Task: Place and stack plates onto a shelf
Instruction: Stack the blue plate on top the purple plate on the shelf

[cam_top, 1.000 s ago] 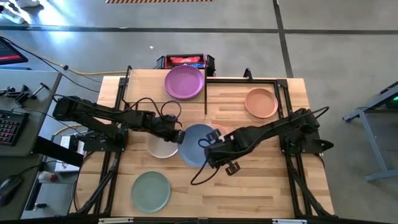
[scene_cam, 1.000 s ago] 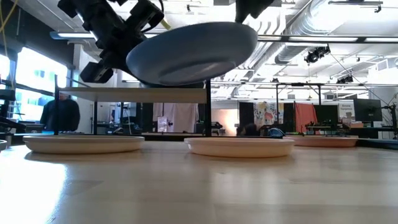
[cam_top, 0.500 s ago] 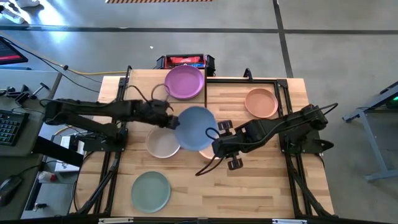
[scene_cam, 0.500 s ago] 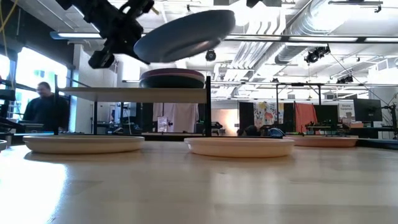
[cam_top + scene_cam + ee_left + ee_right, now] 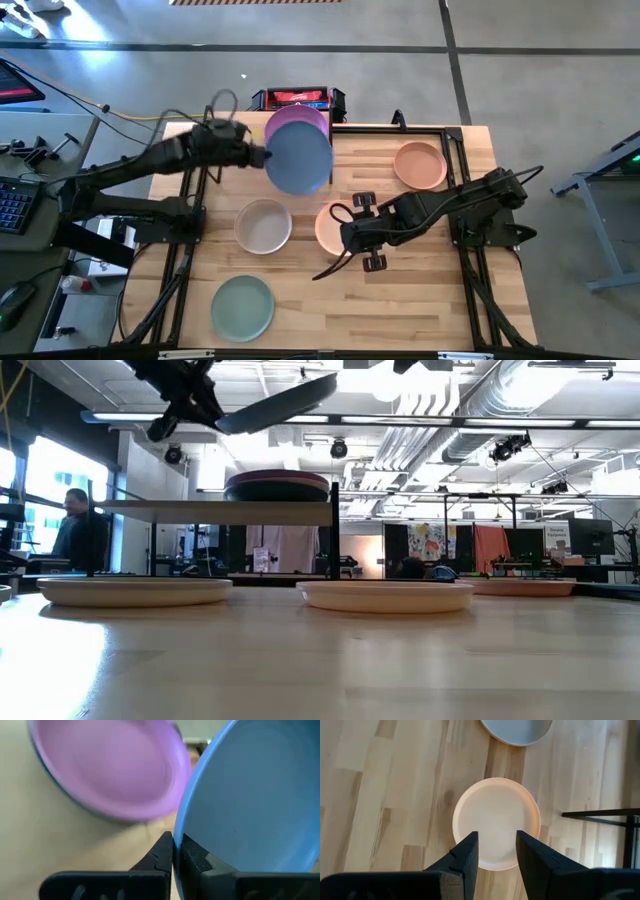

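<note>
Left gripper (image 5: 256, 156), upper centre of the high view, has its fingers clamped on the rim of the blue plate (image 5: 299, 158). The plate is held tilted in the air, overlapping the purple plate (image 5: 292, 121) on the shelf (image 5: 215, 509), probably so it can stack there. Right gripper (image 5: 345, 234), fingers apart, hovers over a peach plate (image 5: 496, 823) at mid-table, likely lining up a grasp.

The wooden table (image 5: 420, 290) carries sage (image 5: 242, 306), beige (image 5: 263, 226) and two peach plates (image 5: 420, 165); the shelf (image 5: 210, 510) bears a purple plate (image 5: 277, 486).
</note>
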Robot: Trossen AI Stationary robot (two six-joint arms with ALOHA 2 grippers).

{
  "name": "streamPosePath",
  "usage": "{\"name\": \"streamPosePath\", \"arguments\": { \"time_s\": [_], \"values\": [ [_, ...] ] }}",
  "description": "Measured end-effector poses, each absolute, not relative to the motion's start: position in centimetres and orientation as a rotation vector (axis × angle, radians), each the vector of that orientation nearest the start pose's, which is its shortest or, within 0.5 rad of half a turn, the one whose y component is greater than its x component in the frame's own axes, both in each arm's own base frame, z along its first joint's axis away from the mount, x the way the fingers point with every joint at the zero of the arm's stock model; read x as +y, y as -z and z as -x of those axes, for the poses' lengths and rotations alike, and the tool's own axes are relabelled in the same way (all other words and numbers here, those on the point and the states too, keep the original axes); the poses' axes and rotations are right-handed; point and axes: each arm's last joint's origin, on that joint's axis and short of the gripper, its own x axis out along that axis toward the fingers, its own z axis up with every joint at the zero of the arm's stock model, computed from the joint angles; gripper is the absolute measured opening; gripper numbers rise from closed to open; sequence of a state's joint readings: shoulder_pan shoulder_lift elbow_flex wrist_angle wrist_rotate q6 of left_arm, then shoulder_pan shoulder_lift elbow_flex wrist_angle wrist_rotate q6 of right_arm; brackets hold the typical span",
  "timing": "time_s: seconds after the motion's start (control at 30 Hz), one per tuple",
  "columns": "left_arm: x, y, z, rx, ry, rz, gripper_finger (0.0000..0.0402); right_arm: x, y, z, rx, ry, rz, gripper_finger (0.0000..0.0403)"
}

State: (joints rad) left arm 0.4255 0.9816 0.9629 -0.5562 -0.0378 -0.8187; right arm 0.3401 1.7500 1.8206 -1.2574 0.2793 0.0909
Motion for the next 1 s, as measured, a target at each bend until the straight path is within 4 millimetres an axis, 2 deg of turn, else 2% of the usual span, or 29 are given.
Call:
{"name": "streamPosePath", "arguments": {
  "time_s": [0.23,0.4,0.7,1.0],
  "values": [
    [11.7,-36.7,-17.1,0.342,-0.779,0.770,0.0003,10.3,-35.2,-32.7,1.124,0.056,0.226,0.0108],
    [14.6,-38.0,-17.2,0.376,-0.844,0.712,0.0003,10.0,-35.2,-32.8,1.123,0.081,0.195,0.0108],
    [19.7,-36.8,-18.5,0.483,-0.852,0.779,0.0003,10.0,-35.2,-32.9,1.109,0.100,0.158,0.0108],
    [22.4,-34.4,-18.8,0.596,-0.853,0.889,0.0006,10.1,-35.2,-32.9,1.105,0.137,0.094,0.0108]
  ]
}}
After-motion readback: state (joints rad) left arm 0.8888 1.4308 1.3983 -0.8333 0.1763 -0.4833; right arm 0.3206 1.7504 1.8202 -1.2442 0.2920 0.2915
